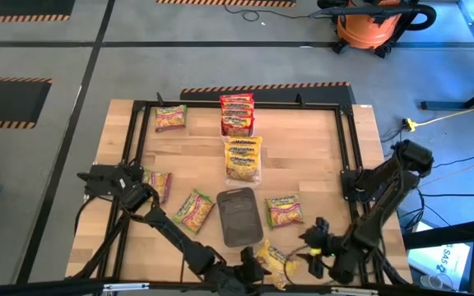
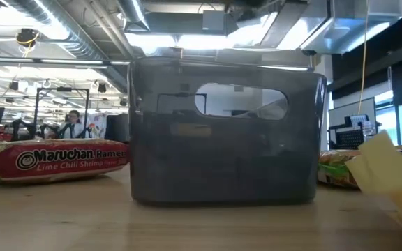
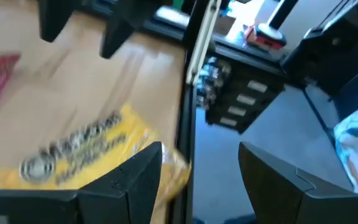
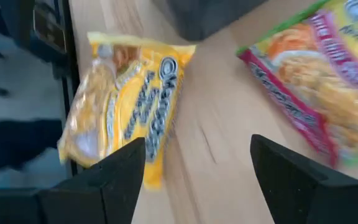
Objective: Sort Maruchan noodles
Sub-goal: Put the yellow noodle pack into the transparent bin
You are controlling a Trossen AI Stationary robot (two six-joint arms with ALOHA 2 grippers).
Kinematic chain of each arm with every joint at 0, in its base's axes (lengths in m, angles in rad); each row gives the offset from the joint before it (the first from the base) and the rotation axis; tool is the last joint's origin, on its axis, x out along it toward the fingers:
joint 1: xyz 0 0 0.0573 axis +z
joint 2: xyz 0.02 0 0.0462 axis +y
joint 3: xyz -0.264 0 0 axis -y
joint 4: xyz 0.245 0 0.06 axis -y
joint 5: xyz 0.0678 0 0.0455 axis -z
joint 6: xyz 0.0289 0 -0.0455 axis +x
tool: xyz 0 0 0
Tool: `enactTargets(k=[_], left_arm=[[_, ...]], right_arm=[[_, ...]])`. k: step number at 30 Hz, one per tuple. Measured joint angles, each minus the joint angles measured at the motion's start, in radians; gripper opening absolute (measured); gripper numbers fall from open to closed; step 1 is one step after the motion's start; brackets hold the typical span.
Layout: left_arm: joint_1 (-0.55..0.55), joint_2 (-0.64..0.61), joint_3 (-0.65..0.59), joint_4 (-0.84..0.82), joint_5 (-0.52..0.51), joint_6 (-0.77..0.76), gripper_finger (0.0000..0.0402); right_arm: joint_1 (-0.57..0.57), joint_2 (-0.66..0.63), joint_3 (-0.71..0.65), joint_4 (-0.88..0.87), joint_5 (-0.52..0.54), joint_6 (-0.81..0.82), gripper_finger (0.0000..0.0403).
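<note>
Flanking yellow crinkly noodle packet at counter edge: left tool & right tool, both open, empty, prob lining up pick.

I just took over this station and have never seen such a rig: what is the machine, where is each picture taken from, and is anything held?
Two dark arms work at a wooden table. One picture looks straight down, one looks level across the tabletop, and one sits on each wrist. On the table lie noodle packets: a red stack, a yellow stack, green-and-pink ones scattered, and a dark tray. The left gripper and right gripper, both at the near edge, are open and hold nothing. A loose yellow packet lies between them.
</note>
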Motion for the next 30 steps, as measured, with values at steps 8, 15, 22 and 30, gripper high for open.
enactTargets(k=[8,15,22,30], left_arm=[[-0.008,0.0,-0.032,0.031,0.01,-0.054,0.0208],[-0.026,-0.033,-0.027,0.122,0.07,0.009,0.0208],[-0.019,0.043,-0.031,0.098,0.03,-0.063,0.0208],[-0.012,0.086,-0.03,0.061,0.022,-0.13,0.0208]], right_arm=[[-0.055,0.014,-0.217,0.511,-0.11,-0.031,0.0269],[-0.082,0.015,-0.23,0.549,-0.144,-0.033,0.0276],[-0.142,0.052,-0.23,0.552,-0.165,-0.031,0.0322],[-0.174,0.129,-0.23,0.628,-0.235,-0.033,0.0323]])
